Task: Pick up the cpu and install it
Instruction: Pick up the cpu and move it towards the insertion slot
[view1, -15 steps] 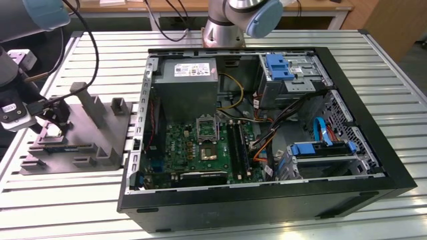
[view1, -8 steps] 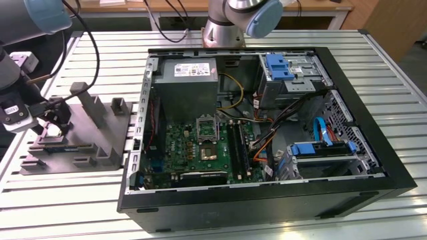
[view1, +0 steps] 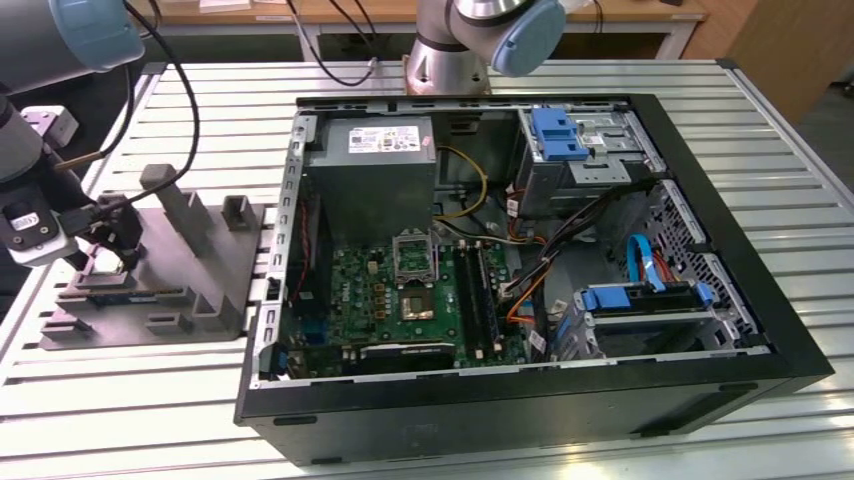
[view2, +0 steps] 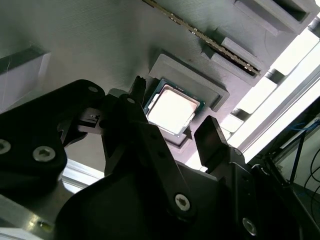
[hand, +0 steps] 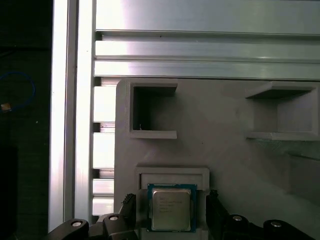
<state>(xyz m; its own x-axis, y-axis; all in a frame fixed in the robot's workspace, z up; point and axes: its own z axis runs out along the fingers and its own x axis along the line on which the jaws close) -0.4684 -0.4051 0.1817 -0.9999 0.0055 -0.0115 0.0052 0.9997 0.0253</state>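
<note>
On the slatted aluminium table (view1: 801, 250) — grey fixture (view1: 200, 255) | cpu (hand: 171, 208) seated | gripper (view2: 173, 112) astride

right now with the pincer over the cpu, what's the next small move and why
Probably close the pincer on the cpu. In both wrist views its fingers stand apart on either side of the chip, which lies flat in its pocket on the grey holder, not yet gripped.

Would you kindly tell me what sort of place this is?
Likely a robotics lab or assembly test bench: a robot arm at a slotted aluminium table, an open computer case, and a grey fixture holding the cpu.
</note>
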